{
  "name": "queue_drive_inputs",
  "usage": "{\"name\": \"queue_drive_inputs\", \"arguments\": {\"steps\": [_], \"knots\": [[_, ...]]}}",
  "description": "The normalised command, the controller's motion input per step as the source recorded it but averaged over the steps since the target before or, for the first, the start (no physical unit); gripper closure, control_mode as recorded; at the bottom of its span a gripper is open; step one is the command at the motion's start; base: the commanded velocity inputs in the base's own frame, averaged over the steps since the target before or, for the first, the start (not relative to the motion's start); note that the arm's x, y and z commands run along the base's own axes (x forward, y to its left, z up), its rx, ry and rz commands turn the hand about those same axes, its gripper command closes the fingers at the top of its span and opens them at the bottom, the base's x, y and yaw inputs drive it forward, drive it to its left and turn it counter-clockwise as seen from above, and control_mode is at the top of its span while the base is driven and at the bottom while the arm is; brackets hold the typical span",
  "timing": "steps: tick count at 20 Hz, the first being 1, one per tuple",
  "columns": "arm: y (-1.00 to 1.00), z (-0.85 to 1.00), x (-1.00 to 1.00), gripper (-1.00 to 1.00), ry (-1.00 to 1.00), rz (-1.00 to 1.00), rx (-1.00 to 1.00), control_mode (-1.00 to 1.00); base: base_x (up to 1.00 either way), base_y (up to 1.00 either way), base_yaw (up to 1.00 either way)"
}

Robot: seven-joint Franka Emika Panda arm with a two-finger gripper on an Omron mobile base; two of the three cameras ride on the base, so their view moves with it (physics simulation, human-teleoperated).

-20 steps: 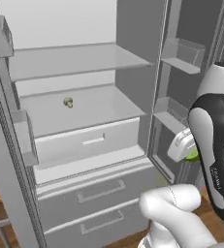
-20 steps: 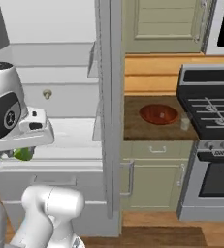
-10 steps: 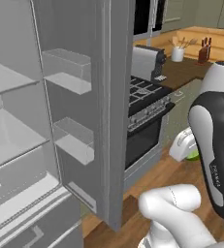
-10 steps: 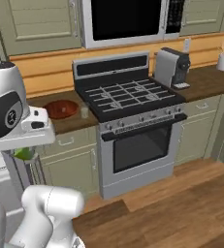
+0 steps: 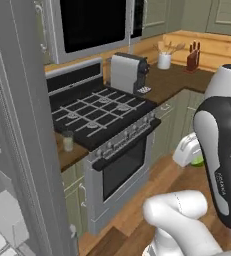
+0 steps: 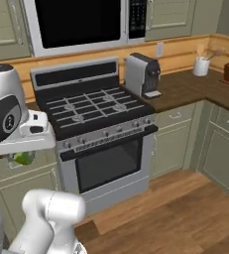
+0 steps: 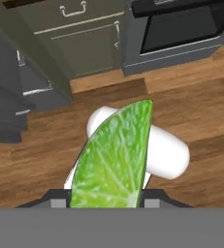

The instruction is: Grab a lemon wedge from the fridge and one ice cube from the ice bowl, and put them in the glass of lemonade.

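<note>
Gripper is pinching the lemon wedge, which fills the space just ahead of the fingertips over wood floor. The wedge looks light, soft and wet-skinned: probably slippery, best held across the flat cut faces with moderate squeeze, as too much would likely crush it. The glass of lemonade sits on a narrow counter strip well away from the gripper, hard against the stove. The open fridge door edge stands between that counter and the base. The coffee machine beyond the stove is no obstacle.
</note>
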Motion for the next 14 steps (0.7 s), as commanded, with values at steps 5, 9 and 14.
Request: {"name": "queue_drive_inputs", "arguments": {"steps": [5, 9, 14], "knots": [[0.00, 0.00, 0.00, 1.00, 0.00, 0.00, 0.00, 1.00, 0.80, -0.16, 0.57], [0.00, 0.00, 0.00, 1.00, 0.00, 0.00, 0.00, 1.00, 0.49, -0.34, 0.90], [0.00, 0.00, 0.00, 1.00, 0.00, 0.00, 0.00, 1.00, 0.51, -0.53, 0.61]]}}
